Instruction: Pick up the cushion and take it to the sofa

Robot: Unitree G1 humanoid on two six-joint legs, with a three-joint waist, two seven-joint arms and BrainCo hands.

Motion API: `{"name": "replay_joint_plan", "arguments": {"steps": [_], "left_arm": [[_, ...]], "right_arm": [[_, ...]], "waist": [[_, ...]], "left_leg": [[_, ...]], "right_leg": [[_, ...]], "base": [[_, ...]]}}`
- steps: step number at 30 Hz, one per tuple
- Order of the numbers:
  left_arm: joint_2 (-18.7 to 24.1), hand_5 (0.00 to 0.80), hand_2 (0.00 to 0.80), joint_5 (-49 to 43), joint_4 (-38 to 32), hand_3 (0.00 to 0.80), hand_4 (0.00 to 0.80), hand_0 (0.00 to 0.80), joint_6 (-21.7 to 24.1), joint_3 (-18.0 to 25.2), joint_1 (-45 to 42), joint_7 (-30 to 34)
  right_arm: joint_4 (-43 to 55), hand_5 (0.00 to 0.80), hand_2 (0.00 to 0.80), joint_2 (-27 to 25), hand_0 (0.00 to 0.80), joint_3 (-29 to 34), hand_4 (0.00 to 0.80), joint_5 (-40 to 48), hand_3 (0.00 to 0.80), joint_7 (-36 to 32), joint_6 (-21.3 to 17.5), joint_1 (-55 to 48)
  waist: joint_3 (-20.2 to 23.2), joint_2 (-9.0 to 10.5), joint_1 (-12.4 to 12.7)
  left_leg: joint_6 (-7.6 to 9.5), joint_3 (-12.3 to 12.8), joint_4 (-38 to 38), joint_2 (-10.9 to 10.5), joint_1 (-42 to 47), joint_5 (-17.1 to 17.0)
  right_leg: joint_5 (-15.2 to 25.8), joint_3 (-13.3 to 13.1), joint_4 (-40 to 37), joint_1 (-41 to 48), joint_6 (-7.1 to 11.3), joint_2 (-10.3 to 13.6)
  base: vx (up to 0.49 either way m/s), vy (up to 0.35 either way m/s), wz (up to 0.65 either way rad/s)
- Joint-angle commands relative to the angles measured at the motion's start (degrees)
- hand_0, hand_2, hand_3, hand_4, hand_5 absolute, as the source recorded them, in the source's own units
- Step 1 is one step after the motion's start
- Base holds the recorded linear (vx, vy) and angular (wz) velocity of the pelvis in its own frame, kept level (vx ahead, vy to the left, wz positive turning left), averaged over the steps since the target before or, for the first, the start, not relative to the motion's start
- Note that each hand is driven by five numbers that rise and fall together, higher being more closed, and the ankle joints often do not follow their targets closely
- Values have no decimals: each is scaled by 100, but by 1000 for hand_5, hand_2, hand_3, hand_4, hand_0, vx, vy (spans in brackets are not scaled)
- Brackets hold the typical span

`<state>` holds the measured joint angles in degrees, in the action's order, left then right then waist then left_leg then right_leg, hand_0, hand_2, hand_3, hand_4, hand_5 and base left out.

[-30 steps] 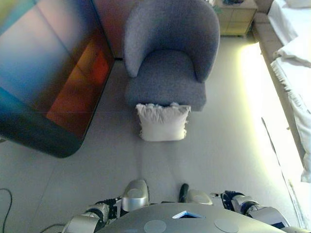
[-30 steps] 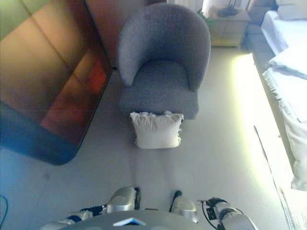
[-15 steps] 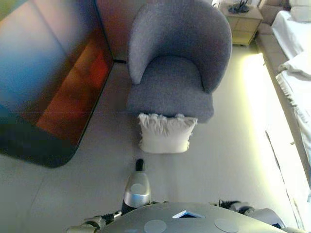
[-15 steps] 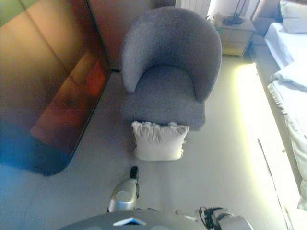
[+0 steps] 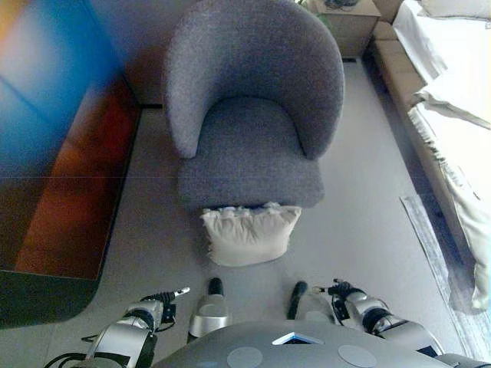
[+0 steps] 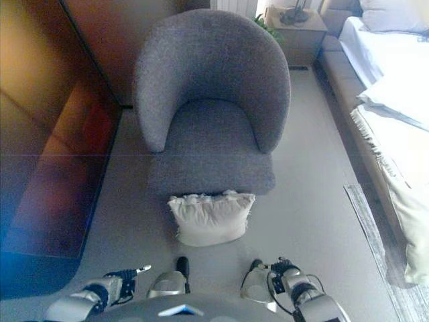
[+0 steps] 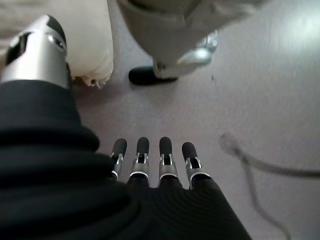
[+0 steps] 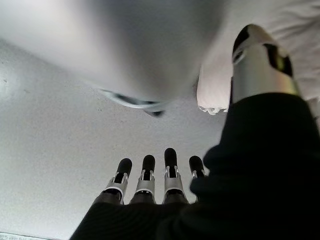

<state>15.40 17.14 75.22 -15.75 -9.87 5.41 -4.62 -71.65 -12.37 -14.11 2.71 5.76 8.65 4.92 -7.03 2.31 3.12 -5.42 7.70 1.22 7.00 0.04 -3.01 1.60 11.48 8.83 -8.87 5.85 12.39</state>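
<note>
A white cushion [image 5: 247, 234] with a frilled top edge stands on the floor, leaning against the front of the grey armchair [image 5: 253, 146]. My left hand [image 5: 157, 307] hangs low at the lower left, short of the cushion, and my right hand [image 5: 345, 294] hangs at the lower right. In the left wrist view the fingers [image 7: 150, 160] are straight over bare floor, with the cushion [image 7: 90, 45] a short way beyond. The right wrist view shows straight fingers [image 8: 155, 175] too, and a corner of the cushion [image 8: 215, 95] past them. Both hands are open and hold nothing.
A dark glossy panel [image 5: 54, 153] stands along the left. A bed with white linen [image 5: 460, 100] runs down the right, with a rug [image 5: 430, 245] beside it. A small nightstand [image 5: 345, 23] sits behind the armchair.
The whole picture has shifted, so the camera has moved; the cushion still leans on the armchair. Both hands now show at the lower edge, where half a second ago they were mostly hidden.
</note>
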Motion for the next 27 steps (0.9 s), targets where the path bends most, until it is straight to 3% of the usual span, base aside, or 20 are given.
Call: {"name": "replay_joint_plan", "arguments": {"steps": [1,7,12,15,16,20,26,27], "left_arm": [[-37,0,0,19,81,0,0,0,-49,161,-5,-233],[-133,0,0,-71,133,0,0,0,224,165,93,-359],[-265,0,0,266,-108,0,0,0,654,-105,384,-446],[-273,0,0,279,-283,0,0,0,894,-374,613,-435],[-267,0,0,365,-349,0,0,0,1150,-484,739,-451],[-118,0,0,624,-733,0,0,0,1813,-732,1340,-600],[-50,0,0,997,-1411,0,0,0,2664,-962,2224,-1259],[205,0,0,754,-1548,0,0,0,2306,-902,2298,-1467]], "right_arm": [[71,0,0,-254,0,-17,0,-324,0,-112,-25,46],[11,0,0,-306,0,-143,0,-22,0,-44,-130,239],[222,0,0,-463,0,-332,0,211,0,333,-413,686],[366,0,0,-571,0,-471,0,311,0,792,-714,999],[426,0,0,-584,0,-550,0,413,0,1090,-928,1157],[748,0,0,-549,0,-691,0,543,0,1873,-1127,1782],[1085,0,0,-677,0,-734,0,666,0,2695,-717,2568],[1089,0,0,-833,0,-714,0,675,0,2726,-728,2668]], "waist": [[-247,-33,21],[-325,-16,194],[-818,-142,201],[-1155,-296,115],[-1278,-328,114],[-1638,-316,45],[-2201,-235,-45],[-2270,-274,-87]], "left_leg": [[391,-59,-619,-221,-68,475],[54,-195,-913,112,-354,375],[-30,-442,-1589,41,-1023,305],[-76,-364,-1738,84,-1500,124],[-88,-441,-1741,72,-1682,69],[112,-369,-1844,-59,-2310,297],[244,-327,-2262,-169,-3162,405],[229,-313,-2302,-177,-3286,397]], "right_leg": [[145,-157,-231,393,230,222],[70,101,-495,646,79,120],[2,239,-313,285,-69,133],[-92,253,103,-221,-137,171],[-112,218,226,-421,-133,167],[-79,73,815,-1419,-46,200],[-38,-126,1304,-2331,55,288],[-33,-145,1332,-2445,56,278]], "base": [[331,-162,5],[71,-187,12],[-176,-78,21],[-170,88,23],[-137,107,35],[-144,69,24],[-50,53,14],[-31,75,3]]}}
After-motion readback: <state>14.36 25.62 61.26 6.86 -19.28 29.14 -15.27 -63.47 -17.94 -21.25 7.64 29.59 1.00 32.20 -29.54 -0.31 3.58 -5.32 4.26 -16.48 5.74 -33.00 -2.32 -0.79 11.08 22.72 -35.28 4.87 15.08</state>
